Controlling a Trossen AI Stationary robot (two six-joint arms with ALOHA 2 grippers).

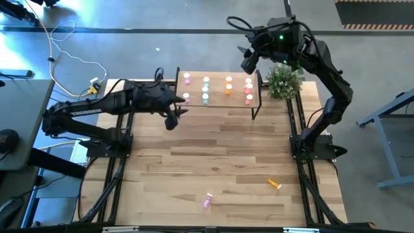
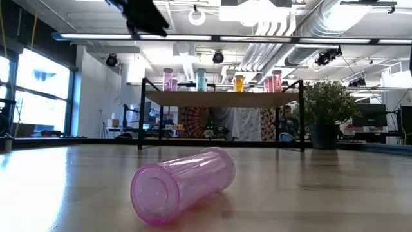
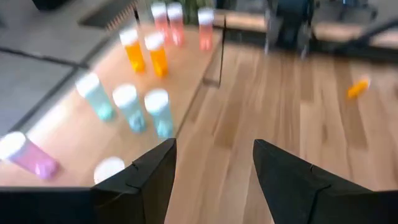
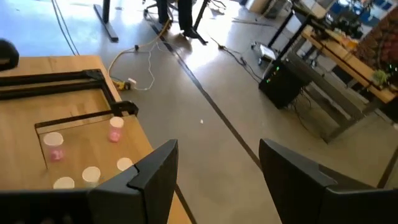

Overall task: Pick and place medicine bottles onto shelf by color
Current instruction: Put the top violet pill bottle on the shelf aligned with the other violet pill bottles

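Observation:
The shelf (image 1: 217,107) stands at the table's far middle on its black legs. Several bottles stand upright on it in colour groups: pink (image 1: 187,79), pale green (image 1: 206,83), orange (image 1: 228,81), salmon (image 1: 248,84). A pink bottle (image 1: 207,200) lies on its side near the table's front edge, large in the low view (image 2: 183,183). An orange bottle (image 1: 274,184) lies on the table at the near right. My left gripper (image 1: 178,113) is open and empty beside the shelf's left near corner (image 3: 214,149). My right gripper (image 1: 249,61) is open and empty, raised beyond the shelf's far right (image 4: 217,149).
A small green potted plant (image 1: 283,81) stands at the far right of the table beside the shelf. Black rails (image 1: 116,175) run along the table's left and right sides. Bare tabletop lies between the shelf and the two loose bottles.

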